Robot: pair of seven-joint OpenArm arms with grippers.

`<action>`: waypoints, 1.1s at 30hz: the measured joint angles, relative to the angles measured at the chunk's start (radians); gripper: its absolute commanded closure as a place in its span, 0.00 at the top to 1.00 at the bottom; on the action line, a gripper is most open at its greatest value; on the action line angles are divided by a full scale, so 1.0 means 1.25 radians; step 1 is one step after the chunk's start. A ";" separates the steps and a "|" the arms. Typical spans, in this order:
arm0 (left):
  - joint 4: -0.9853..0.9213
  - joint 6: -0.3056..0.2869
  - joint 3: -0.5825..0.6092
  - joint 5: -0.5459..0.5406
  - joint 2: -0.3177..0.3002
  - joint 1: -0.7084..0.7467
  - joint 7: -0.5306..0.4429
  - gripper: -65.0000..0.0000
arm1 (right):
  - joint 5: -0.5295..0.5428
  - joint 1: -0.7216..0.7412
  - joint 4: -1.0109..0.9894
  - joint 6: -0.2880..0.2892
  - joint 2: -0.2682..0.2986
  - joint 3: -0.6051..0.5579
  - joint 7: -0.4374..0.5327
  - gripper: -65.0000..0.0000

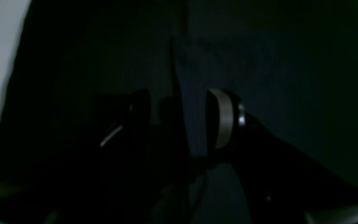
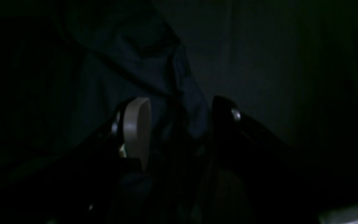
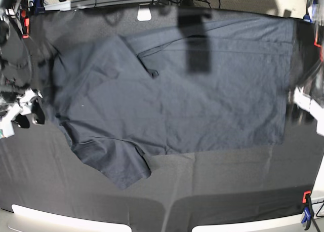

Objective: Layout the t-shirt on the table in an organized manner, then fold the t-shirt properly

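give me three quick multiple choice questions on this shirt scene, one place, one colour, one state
1. Where is the right gripper in the base view?
A. by the t-shirt's left edge
B. at the shirt's middle
C. at the near table edge

2. What colour is the clamp at the near right corner?
A. green
B. red and blue
C. yellow

3. How does the shirt lie?
A. folded in a neat square
B. hanging off the table
C. spread out, one sleeve folded over

Answers: 1 A, it sits beside the left edge. 2 B, red above blue. 3 C, the cloth lies wide, with a flap turned over.
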 measured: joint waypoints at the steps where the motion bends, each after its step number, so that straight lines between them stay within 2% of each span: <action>1: -0.028 -0.002 0.000 -0.010 -0.002 -0.023 0.002 0.41 | 0.000 0.000 0.000 0.001 0.000 0.000 0.000 0.48; 5: -0.125 -0.001 -0.004 -0.015 -0.002 -0.101 0.001 0.41 | -0.002 0.001 0.000 0.000 -0.002 0.000 0.001 0.48; 9: -0.165 -0.004 -0.004 -0.030 -0.002 -0.122 0.013 0.41 | 0.002 0.000 0.000 0.000 -0.002 0.000 -0.002 0.48; 12: -0.165 -0.019 -0.004 -0.032 -0.001 -0.118 0.022 0.41 | 0.041 0.000 0.026 0.004 0.000 0.003 -0.102 0.48; 13: -0.165 -0.019 -0.004 -0.032 -0.002 -0.118 0.032 0.41 | 0.069 -0.003 0.049 0.023 0.000 0.007 -0.134 0.48; 14: -0.165 -0.019 -0.004 -0.033 -0.001 -0.118 0.031 0.41 | 0.101 -0.005 0.078 0.068 0.001 0.014 -0.166 0.48; 16: -0.165 -0.019 -0.004 -0.033 -0.001 -0.118 0.031 0.41 | 0.172 -0.025 0.151 0.086 0.002 0.030 -0.206 0.48; 20: -0.165 -0.019 -0.004 -0.032 -0.002 -0.118 0.031 0.41 | 0.175 -0.156 0.274 0.089 -0.005 0.099 -0.216 0.48; 27: -0.165 -0.019 -0.004 -0.032 -0.002 -0.118 0.031 0.41 | 0.309 -0.326 0.419 0.090 -0.002 0.301 -0.237 0.48; 29: -0.165 -0.019 -0.004 -0.033 -0.002 -0.118 0.031 0.41 | 0.317 -0.359 0.457 0.090 -0.005 0.337 -0.244 0.48; 31: -0.165 -0.019 -0.004 -0.034 -0.001 -0.118 0.031 0.41 | 0.314 -0.389 0.501 0.090 -0.017 0.368 -0.248 0.48; 33: -0.165 -0.020 -0.004 -0.033 0.002 -0.118 0.030 0.41 | 0.329 -0.414 0.535 0.090 -0.049 0.388 -0.249 0.48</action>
